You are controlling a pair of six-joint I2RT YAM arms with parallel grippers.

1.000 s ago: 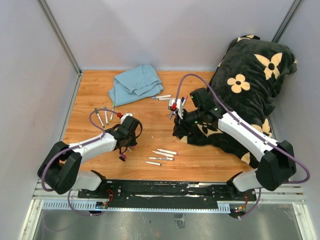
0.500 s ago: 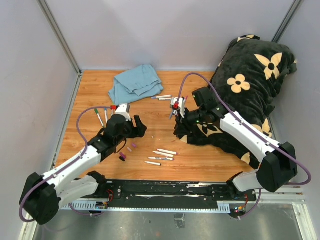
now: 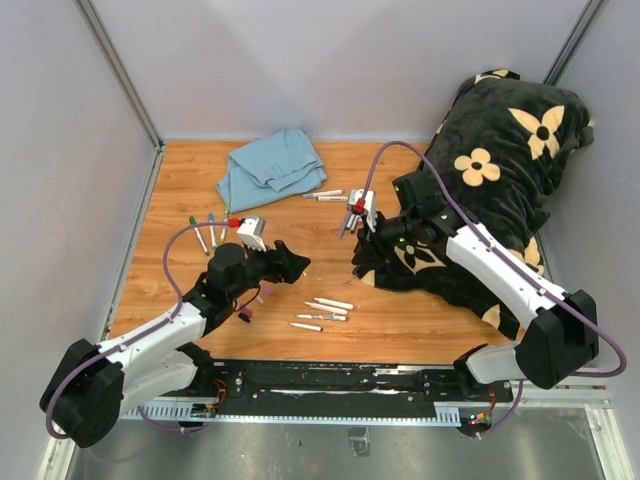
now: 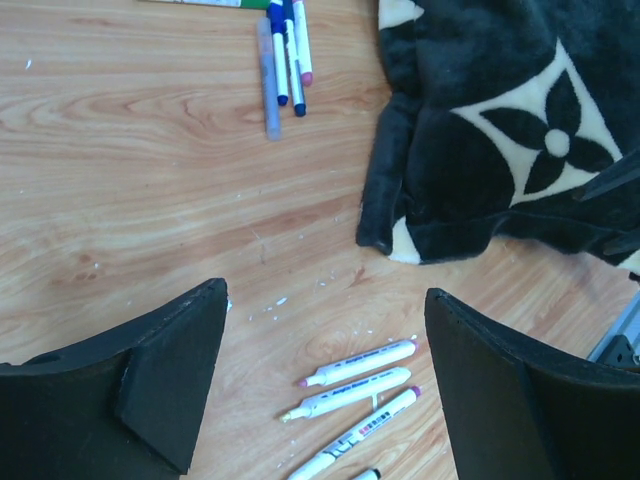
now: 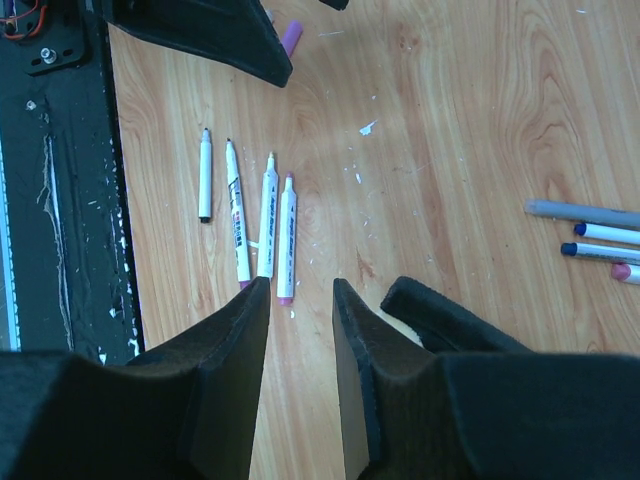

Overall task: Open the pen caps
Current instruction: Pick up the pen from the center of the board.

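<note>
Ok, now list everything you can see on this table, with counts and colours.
table: one, wooden, under everything
cloth: one, light blue, back left
pillow: one, black with cream flowers, right side
front markers: four, white, front centre
back markers: at least six, grey and white, behind centre
left markers: three, capped, left side
loose pen caps: at least two, purple, beside the left arm
left gripper: open, empty, left of centre
right gripper: narrow gap, by the pillow's edge

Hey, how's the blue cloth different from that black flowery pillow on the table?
The blue cloth is plain, thin and crumpled at the far edge; the black pillow carries cream flowers, is bulky and fills the right side. Both are soft fabric things on the wooden table.
</note>
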